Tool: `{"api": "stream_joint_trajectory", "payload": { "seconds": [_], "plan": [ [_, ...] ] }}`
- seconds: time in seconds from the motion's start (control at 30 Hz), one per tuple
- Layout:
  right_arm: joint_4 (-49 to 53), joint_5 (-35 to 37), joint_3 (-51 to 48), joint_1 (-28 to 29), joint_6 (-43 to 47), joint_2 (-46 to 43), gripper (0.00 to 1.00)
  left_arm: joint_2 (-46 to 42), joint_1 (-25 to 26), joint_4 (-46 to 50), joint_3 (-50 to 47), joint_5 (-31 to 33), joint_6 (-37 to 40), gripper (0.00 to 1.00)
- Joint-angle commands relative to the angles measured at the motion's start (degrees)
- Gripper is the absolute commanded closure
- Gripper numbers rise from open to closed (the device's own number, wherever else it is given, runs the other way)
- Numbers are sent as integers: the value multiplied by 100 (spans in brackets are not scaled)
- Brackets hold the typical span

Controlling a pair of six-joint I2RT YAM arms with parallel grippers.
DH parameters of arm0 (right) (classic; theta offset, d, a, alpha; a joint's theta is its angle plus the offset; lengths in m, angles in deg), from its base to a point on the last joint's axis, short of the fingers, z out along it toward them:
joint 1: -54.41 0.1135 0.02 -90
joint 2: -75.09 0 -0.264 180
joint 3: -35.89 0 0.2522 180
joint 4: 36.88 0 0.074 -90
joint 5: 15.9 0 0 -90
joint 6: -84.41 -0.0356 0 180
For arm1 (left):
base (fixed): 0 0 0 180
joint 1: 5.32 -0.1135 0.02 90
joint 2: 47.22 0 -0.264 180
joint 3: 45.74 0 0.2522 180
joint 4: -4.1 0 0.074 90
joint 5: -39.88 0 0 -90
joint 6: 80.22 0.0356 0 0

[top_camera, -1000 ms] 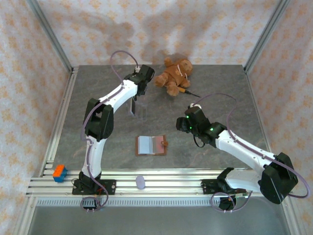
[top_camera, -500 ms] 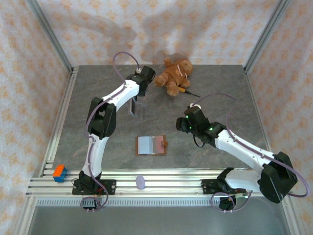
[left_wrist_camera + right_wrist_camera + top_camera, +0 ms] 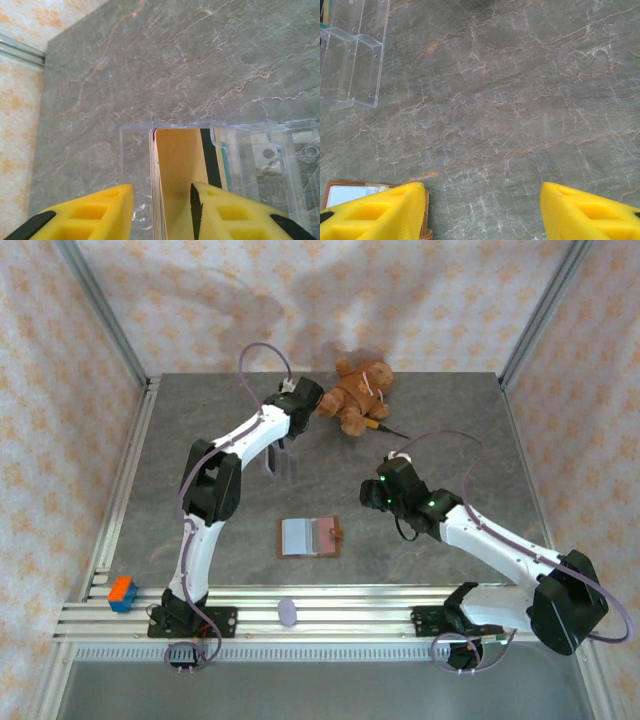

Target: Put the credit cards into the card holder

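Note:
A stack of credit cards stands on edge inside a clear plastic box; the front card is tan with a black stripe. My left gripper straddles the stack from above. Its right pad is in front of the card face, not yet touching it, and its left finger stands a small gap away, outside the box wall. From above, the left gripper is at the box near the table's back. The brown card holder lies open mid-table, with its corner beside my right gripper, which is open above bare table.
A brown teddy bear lies at the back centre with a thin tool beside it. A blue-and-orange block and a small purple object sit on the front rail. The clear box also appears at the upper left of the right wrist view.
The left gripper's jaws have narrowed around the card stack, and its wrist has shifted slightly right. The right arm has not moved.

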Motion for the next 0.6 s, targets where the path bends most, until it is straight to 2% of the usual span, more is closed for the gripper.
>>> {"api": "stream_joint_trajectory", "payload": {
  "seconds": [0.0,0.1,0.17,0.23,0.27,0.37,0.57],
  "plan": [
    [128,142,23,-36,-17,-40,38,-1,98,43,197,536,182,64],
    [146,163,-2,-36,-17,-82,38,-11,99,65,224,513,195,67],
    [147,167,-13,-36,-23,-99,38,-11,98,76,238,468,177,73],
    [155,165,-29,-36,-24,-110,37,-10,100,76,238,395,178,73],
    [155,168,-30,-36,-33,-110,37,-10,100,91,254,347,161,71],
    [154,154,-28,-36,-38,-118,37,10,100,111,256,173,151,47],
    [179,163,-48,-36,-47,-146,37,199,100,386,362,422,134,46]
  ]
}}
